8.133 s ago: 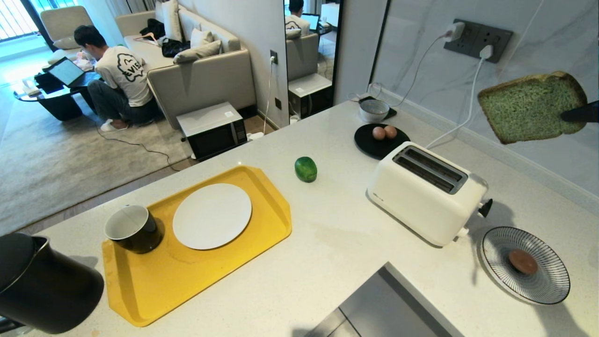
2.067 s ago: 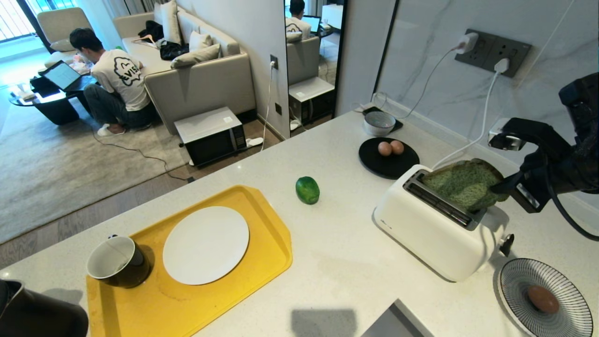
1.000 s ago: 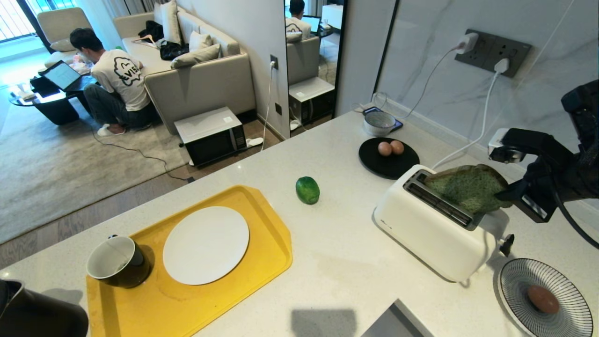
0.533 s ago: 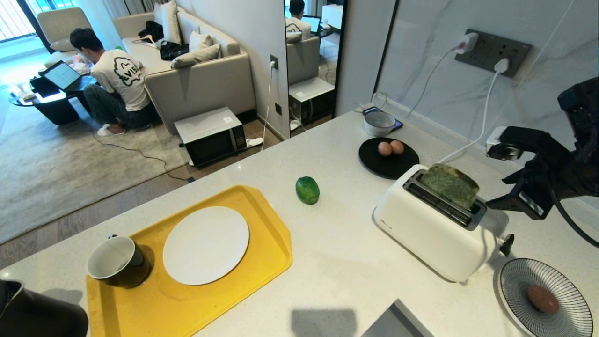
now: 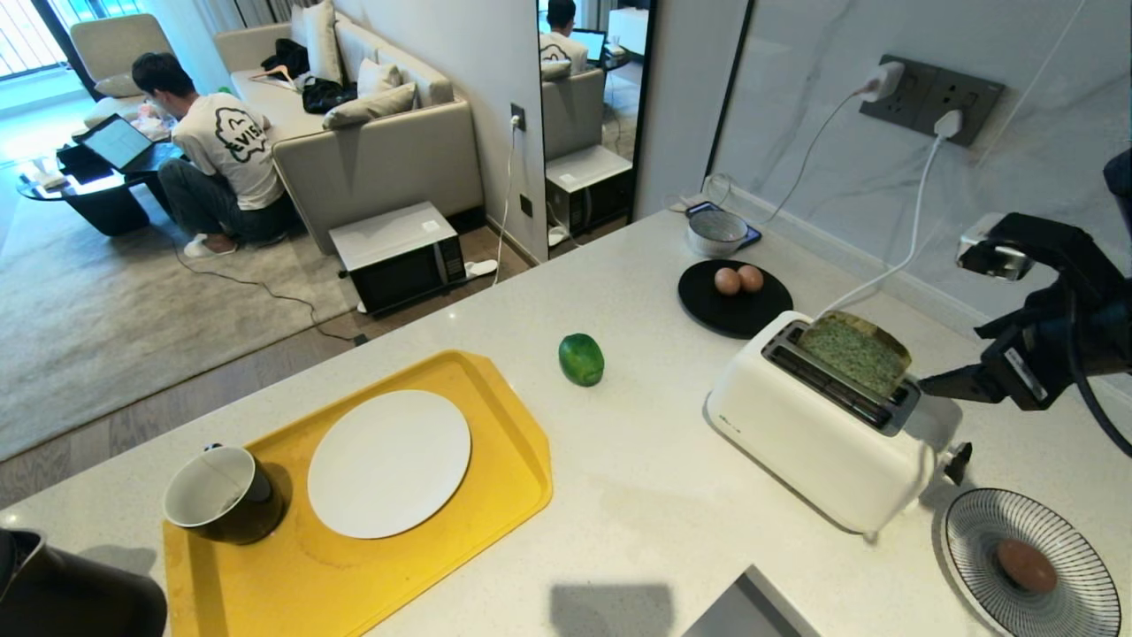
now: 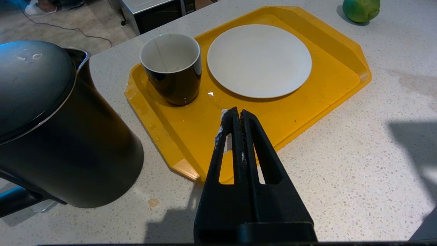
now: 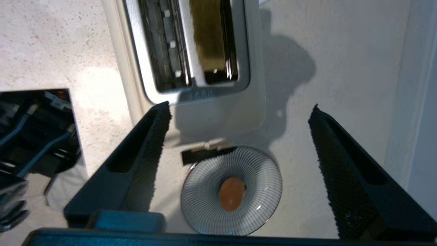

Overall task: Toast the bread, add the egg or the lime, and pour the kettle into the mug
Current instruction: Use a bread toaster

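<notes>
Where the bread [image 5: 856,352] stands on edge in the toaster's [image 5: 818,425] far slot, its long axis runs along that slot and its rounded brown crust faces up. About half of the slice rises above the slot, leaning slightly toward the wall. Its face is pale speckled green, rimmed with brown crust. In the right wrist view the bread [image 7: 208,37] shows only as a dark yellowish strip in one slot, with the other slot bare.

Just beyond the toaster's lever end, the right gripper [image 5: 973,367] hovers with its fingers [image 7: 143,150] spread wide, holding nothing and clear of the bread. Below it a striped dish [image 5: 1061,584] carries one egg [image 5: 1026,566]. Behind the toaster a black plate [image 5: 707,314] holds two more eggs [image 5: 738,280], and a bowl [image 5: 716,232] sits near the wall.

On the counter [image 5: 654,495] left of the toaster lies the lime [image 5: 581,359], on its side. Farther left a yellow tray [image 5: 495,495] bears a white plate [image 5: 389,464] and the mug [image 5: 223,495], upright. Left of the tray stands the kettle [image 6: 51,136], lid on. Near the tray's front edge the left gripper [image 6: 238,118] hangs with its fingers pressed together, empty.

A person [image 5: 217,146] sits on the floor in the room beyond.
</notes>
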### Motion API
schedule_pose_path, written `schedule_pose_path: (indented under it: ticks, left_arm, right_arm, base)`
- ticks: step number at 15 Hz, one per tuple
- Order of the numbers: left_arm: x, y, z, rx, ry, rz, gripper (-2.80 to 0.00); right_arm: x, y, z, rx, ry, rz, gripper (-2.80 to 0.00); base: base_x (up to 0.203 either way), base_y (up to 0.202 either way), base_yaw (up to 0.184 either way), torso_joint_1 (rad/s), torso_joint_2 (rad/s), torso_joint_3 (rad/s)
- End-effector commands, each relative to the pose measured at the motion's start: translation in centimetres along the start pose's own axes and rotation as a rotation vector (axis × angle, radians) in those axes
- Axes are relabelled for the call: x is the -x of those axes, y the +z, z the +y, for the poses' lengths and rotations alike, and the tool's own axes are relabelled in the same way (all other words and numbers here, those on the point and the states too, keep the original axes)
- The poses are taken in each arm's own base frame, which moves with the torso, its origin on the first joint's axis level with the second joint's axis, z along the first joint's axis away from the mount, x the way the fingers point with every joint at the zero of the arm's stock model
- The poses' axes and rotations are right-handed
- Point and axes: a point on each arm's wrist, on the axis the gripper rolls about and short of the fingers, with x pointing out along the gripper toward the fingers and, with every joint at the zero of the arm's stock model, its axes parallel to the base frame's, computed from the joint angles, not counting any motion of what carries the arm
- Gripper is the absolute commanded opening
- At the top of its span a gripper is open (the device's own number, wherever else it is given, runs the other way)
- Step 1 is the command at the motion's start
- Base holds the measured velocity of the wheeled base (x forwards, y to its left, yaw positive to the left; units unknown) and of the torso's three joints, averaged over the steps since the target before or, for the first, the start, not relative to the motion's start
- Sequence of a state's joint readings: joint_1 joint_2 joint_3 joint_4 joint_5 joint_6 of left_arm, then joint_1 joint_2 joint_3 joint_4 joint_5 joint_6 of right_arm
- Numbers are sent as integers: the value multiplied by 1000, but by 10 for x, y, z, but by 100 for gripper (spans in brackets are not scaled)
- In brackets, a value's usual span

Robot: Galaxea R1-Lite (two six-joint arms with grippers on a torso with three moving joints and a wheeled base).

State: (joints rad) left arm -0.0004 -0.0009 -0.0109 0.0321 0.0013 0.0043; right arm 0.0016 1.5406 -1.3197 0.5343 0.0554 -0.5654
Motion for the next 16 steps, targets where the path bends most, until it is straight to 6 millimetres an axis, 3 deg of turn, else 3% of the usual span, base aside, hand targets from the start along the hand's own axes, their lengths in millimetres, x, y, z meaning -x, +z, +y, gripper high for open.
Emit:
schedule_pose_path:
  ticks: [1,5,8,16]
  left_arm:
    - [0,0,0,0,0,1,-280]
    - [0,0,0,0,1,1,-280]
    - [0,0,0,0,-1,1,-280]
    - [0,0,0,0,1,1,-280]
  right_arm:
    - [24,-18,5,-32,-29,-6,-280]
    - [29,-48,14,-70,-24,59,-280]
    - [22,-60,22,-75,6,106,-280]
    - [-30,-65,21,-69,45,139,-280]
  base:
    - [0,0,0,0,0,0]
    - [0,0,0,0,0,0]
    - [0,0,0,0,0,0]
    - [0,0,0,0,0,0]
